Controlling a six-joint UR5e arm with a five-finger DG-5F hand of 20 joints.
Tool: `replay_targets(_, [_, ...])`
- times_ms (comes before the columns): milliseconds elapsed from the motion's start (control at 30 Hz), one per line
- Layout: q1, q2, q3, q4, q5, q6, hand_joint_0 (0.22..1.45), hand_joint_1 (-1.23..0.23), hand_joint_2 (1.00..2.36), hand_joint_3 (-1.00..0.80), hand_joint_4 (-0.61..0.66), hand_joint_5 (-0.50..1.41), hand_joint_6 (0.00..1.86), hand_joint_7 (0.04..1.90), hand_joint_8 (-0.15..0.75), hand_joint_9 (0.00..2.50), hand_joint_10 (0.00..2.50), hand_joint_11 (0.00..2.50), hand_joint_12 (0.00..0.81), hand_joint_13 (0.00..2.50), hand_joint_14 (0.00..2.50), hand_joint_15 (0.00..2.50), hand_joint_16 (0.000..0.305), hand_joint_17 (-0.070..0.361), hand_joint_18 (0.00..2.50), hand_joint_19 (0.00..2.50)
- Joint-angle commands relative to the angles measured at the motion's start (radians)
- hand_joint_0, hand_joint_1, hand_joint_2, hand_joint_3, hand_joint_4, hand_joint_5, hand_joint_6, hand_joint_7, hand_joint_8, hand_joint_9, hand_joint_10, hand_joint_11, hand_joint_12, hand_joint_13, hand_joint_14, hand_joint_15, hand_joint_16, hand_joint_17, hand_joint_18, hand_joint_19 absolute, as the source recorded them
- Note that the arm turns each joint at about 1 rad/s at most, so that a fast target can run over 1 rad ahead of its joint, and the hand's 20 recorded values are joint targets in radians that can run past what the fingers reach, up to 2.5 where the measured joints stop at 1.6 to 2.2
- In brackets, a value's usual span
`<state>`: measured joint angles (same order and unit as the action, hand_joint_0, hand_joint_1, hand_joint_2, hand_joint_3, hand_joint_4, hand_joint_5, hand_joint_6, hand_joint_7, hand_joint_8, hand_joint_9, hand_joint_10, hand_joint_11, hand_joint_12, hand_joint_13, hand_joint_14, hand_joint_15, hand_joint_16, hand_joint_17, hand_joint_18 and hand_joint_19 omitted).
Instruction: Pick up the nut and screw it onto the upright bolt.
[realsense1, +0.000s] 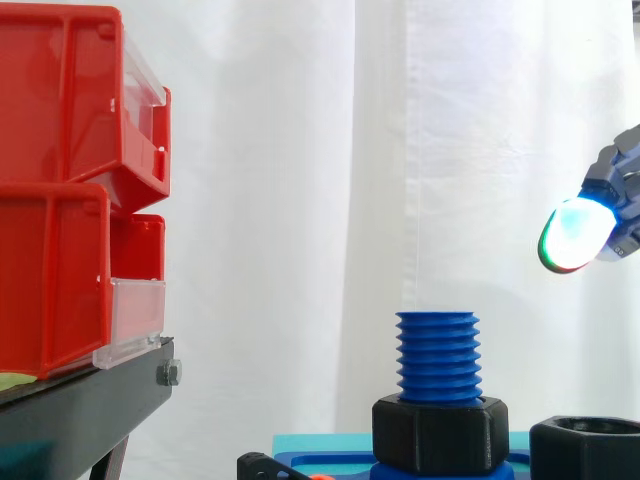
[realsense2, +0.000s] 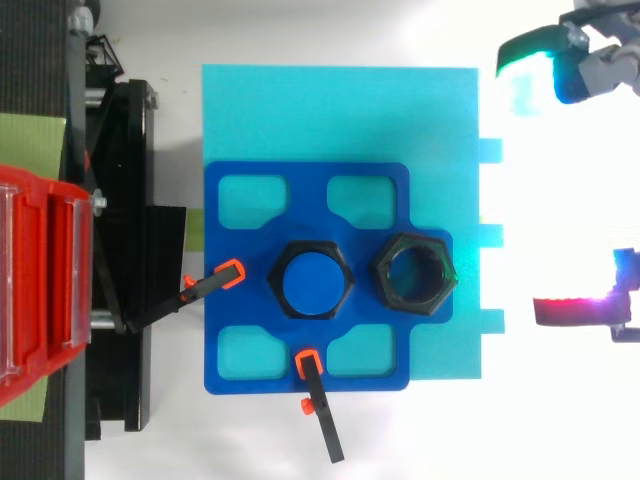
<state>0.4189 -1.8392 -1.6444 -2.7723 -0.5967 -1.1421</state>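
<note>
At the side view's 3 o'clock edge, the hand (realsense1: 578, 232) hovers with one glowing pad showing, up at 2 o'clock from the upright blue threaded plastic bolt (realsense1: 437, 355). The loose black hexagonal plastic nut (realsense1: 585, 448) rests low at the bolt's 4 o'clock.

From above, the fingers (realsense2: 540, 58) are spread apart and hold nothing, off between the nut's (realsense2: 416, 273) 1 and 3 o'clock. The nut lies flat on the dark blue plate (realsense2: 225, 250), just beside the bolt at its 3 o'clock. A lopsided grasp could tilt the nut and cross the coarse threads. It looks chunky, matte and wide-bored
</note>
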Motion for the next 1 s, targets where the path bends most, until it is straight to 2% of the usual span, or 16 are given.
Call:
replay_targets(0, [0.018, 0.0, 0.0, 0.031, 0.044, -0.03, 0.37, -0.77, 1.0, -0.5, 0.23, -0.26, 0.5, 0.77, 0.318, 0.26, 0.0, 0.0, 0.378, 0.25, 0.0, 0.0, 0.047, 0.105, 0.05, 0.0])
replay_targets(133, [0.05, 0.0, 0.0, 0.059, 0.112, -0.068, 0.37, -0.76, 1.0, -0.5, 0.22, -0.27, 0.5, 0.77, 0.315, 0.26, 0.0, 0.0, 0.378, 0.25, 0.0, 0.0, 0.047, 0.105, 0.05, 0.0])
replay_targets(267, [0.064, 0.0, 0.0, 0.083, 0.143, -0.085, 0.37, -0.75, 1.0, -0.5, 0.22, -0.27, 0.5, 0.77, 0.315, 0.25, 0.0, 0.0, 0.378, 0.24, 0.0, 0.0, 0.047, 0.105, 0.05, 0.0])
replay_targets(300, [0.075, -0.029, 0.0, 0.088, 0.176, -0.094, 0.37, -0.75, 1.0, -0.5, 0.22, -0.27, 0.5, 0.77, 0.315, 0.26, 0.0, 0.0, 0.378, 0.24, 0.0, 0.0, 0.047, 0.105, 0.04, 0.0])
replay_targets(400, [0.083, -0.049, 0.0, 0.099, 0.195, -0.094, 0.38, -0.75, 1.0, -0.5, 0.22, -0.26, 0.5, 0.77, 0.314, 0.25, 0.0, 0.0, 0.377, 0.24, 0.0, 0.0, 0.047, 0.105, 0.04, 0.0])
replay_targets(533, [0.089, -0.054, 0.0, 0.143, 0.209, -0.099, 0.38, -0.75, 1.0, -0.5, 0.22, -0.26, 0.5, 0.77, 0.314, 0.25, 0.0, 0.0, 0.377, 0.24, 0.0, 0.0, 0.047, 0.106, 0.04, 0.0])
replay_targets(633, [0.093, -0.054, 0.0, 0.157, 0.23, -0.111, 0.38, -0.74, 1.0, -0.5, 0.22, -0.26, 0.5, 0.77, 0.314, 0.25, 0.0, 0.0, 0.377, 0.24, 0.0, 0.0, 0.047, 0.105, 0.04, 0.0])
replay_targets(667, [0.1, -0.054, 0.0, 0.158, 0.253, -0.125, 0.38, -0.74, 1.0, -0.5, 0.22, -0.26, 0.5, 0.77, 0.313, 0.25, 0.0, 0.0, 0.376, 0.24, 0.0, 0.0, 0.047, 0.105, 0.04, 0.0])
replay_targets(700, [0.101, -0.055, 0.0, 0.161, 0.262, -0.133, 0.38, -0.74, 1.0, -0.5, 0.22, -0.26, 0.5, 0.77, 0.313, 0.25, 0.0, 0.0, 0.377, 0.24, 0.0, 0.0, 0.047, 0.105, 0.04, 0.0])
replay_targets(867, [0.107, -0.058, 0.0, 0.177, 0.268, -0.142, 0.38, -0.74, 1.0, -0.5, 0.22, -0.26, 0.5, 0.77, 0.313, 0.25, 0.0, 0.0, 0.377, 0.24, 0.0, 0.0, 0.047, 0.105, 0.05, 0.0])
replay_targets(967, [0.112, -0.087, 0.0, 0.183, 0.273, -0.14, 0.38, -0.74, 1.0, -0.5, 0.22, -0.26, 0.5, 0.77, 0.313, 0.25, 0.0, 0.0, 0.376, 0.25, 0.0, 0.0, 0.047, 0.105, 0.05, 0.0])
